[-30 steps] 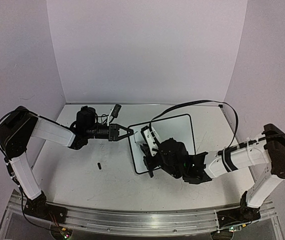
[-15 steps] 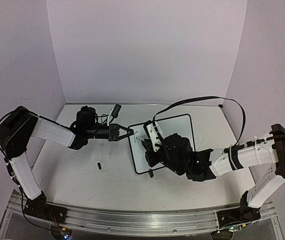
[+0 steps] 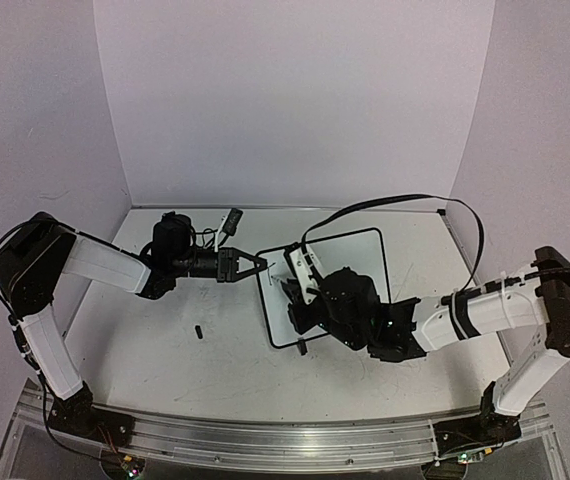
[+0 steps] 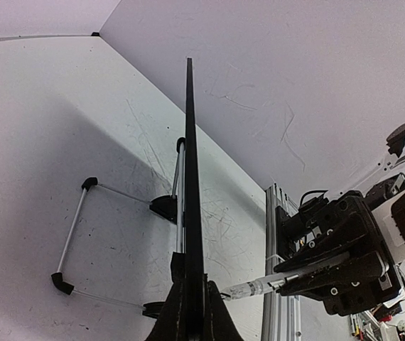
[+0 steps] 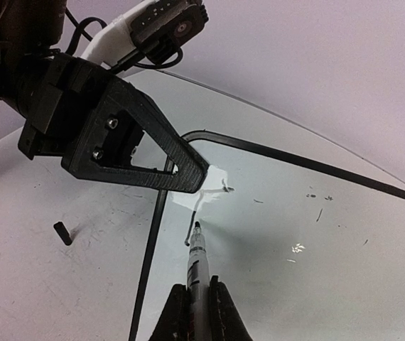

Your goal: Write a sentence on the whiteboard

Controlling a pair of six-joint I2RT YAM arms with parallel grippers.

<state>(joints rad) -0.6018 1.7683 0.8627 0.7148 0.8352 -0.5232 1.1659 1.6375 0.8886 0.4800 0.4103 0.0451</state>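
Note:
The whiteboard stands tilted on the table, and in the left wrist view it shows edge-on. My left gripper is shut on the whiteboard's left frame edge. Over the board's near left part, my right gripper is shut on a white marker. The marker's tip sits at the board surface near the top left corner. Of the sentence, one thin dark stroke runs beside the tip. A few small dark flecks lie further right.
A small black cap lies on the table left of the board, seen too in the right wrist view. Wire legs with black feet prop the board from behind. The aluminium rail runs along the near edge.
My right wrist with the marker has shifted slightly back and to the right over the board. The left arm and the whiteboard have not moved.

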